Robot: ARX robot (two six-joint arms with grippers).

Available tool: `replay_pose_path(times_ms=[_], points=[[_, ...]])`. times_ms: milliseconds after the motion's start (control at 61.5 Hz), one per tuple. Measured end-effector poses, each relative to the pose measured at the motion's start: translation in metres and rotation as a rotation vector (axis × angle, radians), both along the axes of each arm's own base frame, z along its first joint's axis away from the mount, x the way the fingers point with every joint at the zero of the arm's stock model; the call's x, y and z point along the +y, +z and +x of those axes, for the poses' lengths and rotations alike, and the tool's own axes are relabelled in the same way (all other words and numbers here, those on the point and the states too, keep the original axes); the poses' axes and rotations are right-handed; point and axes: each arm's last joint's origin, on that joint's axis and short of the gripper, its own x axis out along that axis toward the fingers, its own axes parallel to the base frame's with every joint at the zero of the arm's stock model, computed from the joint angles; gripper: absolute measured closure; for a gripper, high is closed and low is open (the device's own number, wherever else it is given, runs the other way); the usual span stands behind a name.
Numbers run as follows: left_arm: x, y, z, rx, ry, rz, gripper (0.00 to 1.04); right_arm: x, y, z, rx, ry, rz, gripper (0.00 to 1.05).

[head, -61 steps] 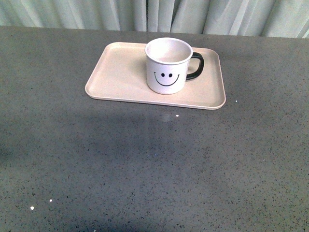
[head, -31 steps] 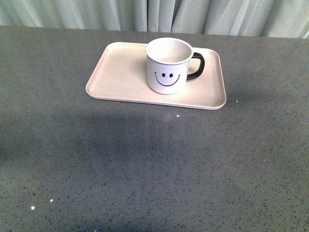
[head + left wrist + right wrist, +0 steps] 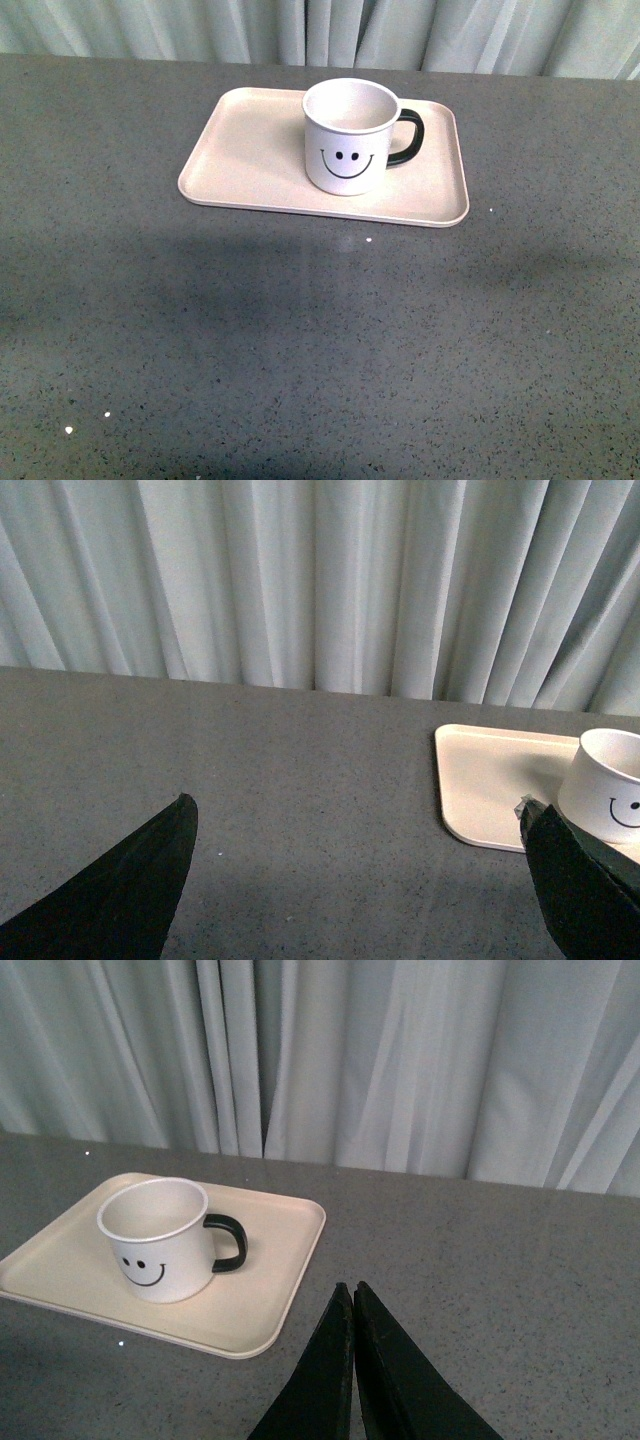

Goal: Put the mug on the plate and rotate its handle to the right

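1. Mug (image 3: 348, 138): you see it upright on the plate (image 3: 250, 150), right of the plate's middle, smiley toward the robot.
2. Handle (image 3: 408, 136): it points right, over the plate's right part.
3. The plate lies flat on the grey bench (image 3: 300, 340), near the curtain (image 3: 300, 30).
4. Left pincer (image 3: 360, 880): spread wide, holding nothing, well apart from the mug.
5. Right pincer (image 3: 353, 1310): tips pressed together, empty, just beside the plate's corner.
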Motion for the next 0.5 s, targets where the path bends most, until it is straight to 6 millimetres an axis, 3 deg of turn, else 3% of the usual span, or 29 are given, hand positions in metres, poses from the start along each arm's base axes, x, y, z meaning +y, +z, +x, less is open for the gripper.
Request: replay_pose_path(times_ms=[504], points=[[0.000,0.000,0.000,0.000,0.000,0.000,0.09,0.000,0.006,-0.029,-0.017,0.000,0.000,1.03]])
